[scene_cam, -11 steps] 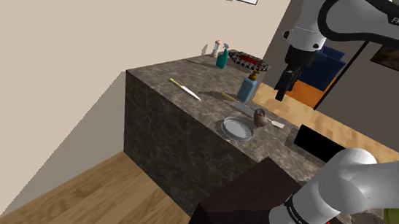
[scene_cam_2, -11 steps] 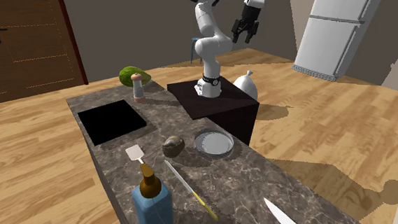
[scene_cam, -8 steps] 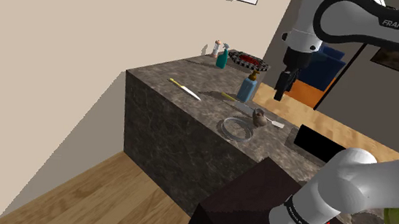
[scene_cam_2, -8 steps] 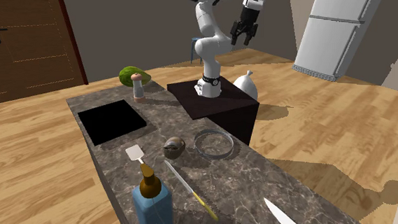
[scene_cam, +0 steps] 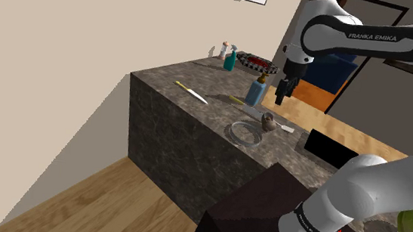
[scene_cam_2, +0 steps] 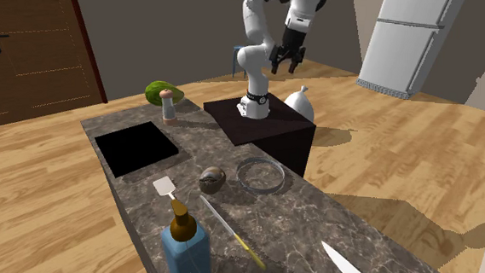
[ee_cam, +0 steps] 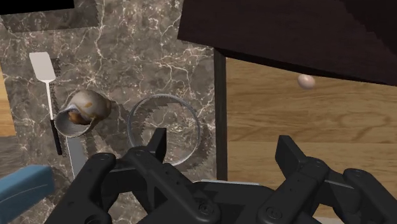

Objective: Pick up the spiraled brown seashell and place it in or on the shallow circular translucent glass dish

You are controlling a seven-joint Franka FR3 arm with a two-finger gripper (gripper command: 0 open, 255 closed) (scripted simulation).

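Dark marble counter (scene_cam_2: pixel 330 221) is running through a kitchen with a wood floor. On it the brown seashell (ee_cam: pixel 83 111) is lying on its side. It is sitting just beside the round glass dish (ee_cam: pixel 135 118), with a small gap between them. A white spatula (ee_cam: pixel 41 63) is lying on the shell's other side, very close to it. A blue bottle (scene_cam_2: pixel 184 248) is standing a little further along the counter.

I think the job is only getting started. The shell is not yet picked up, and the dish is sitting empty. All the steps are waiting: going to the shell, grabbing it, lifting it and putting it in the dish.

The black gripper (ee_cam: pixel 222 143) is hanging high over the counter, well apart from the shell. Its two fingers (ee_cam: pixel 156 146) are standing wide apart and are holding nothing.

Looking along the hand, the shell is not lying between the fingers. It is lying out past one finger, on the far side of the dish. The dish is showing by that same finger. Between the fingers, the counter's edge and the wood floor are showing. So I think the hand is needing to slide over the shell and then come down a long way.
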